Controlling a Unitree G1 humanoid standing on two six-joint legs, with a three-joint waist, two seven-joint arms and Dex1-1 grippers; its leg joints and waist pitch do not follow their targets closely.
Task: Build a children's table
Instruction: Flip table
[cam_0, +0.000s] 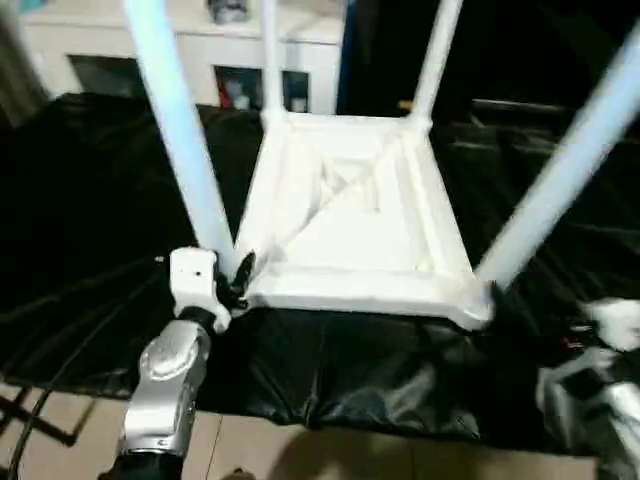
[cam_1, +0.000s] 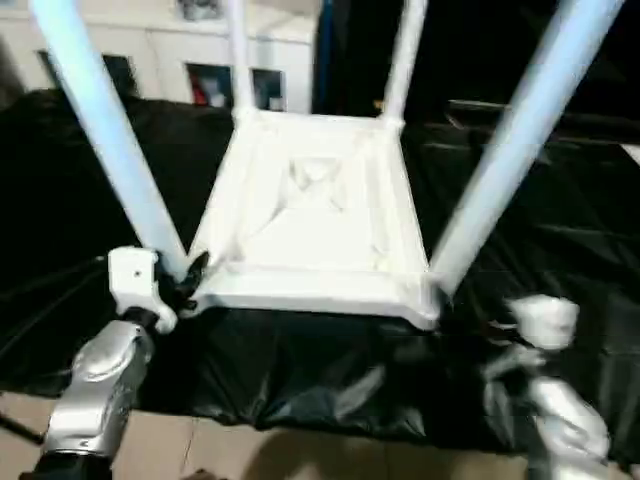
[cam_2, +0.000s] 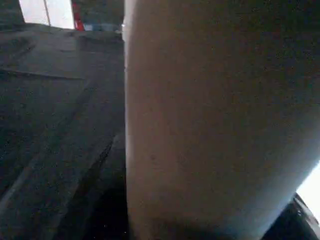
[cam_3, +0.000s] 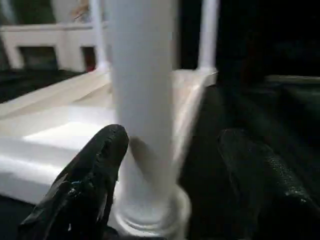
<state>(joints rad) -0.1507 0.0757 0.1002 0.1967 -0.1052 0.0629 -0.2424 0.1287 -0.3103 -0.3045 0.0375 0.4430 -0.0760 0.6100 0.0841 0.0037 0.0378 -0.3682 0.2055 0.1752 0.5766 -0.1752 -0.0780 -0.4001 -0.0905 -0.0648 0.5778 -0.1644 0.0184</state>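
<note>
The children's table lies upside down on black sheeting, its ribbed underside (cam_0: 350, 210) facing up and four white legs standing in the corner sockets. My left gripper (cam_0: 238, 278) is shut on the base of the near-left leg (cam_0: 185, 140), which shows close up in the left wrist view (cam_2: 210, 125). My right gripper (cam_3: 175, 165) is open beside the near-right corner. Its black fingers (cam_3: 95, 180) stand well apart on either side of the near-right leg (cam_3: 142, 100) without touching it. The right arm (cam_1: 545, 330) hangs blurred off the table's near-right corner.
Black sheeting (cam_0: 350, 370) covers the work surface and drapes over its near edge onto a light floor (cam_0: 250, 450). A white cabinet with glass doors (cam_0: 200, 60) stands behind the table. The two far legs (cam_0: 270, 55) rise toward the top of the head views.
</note>
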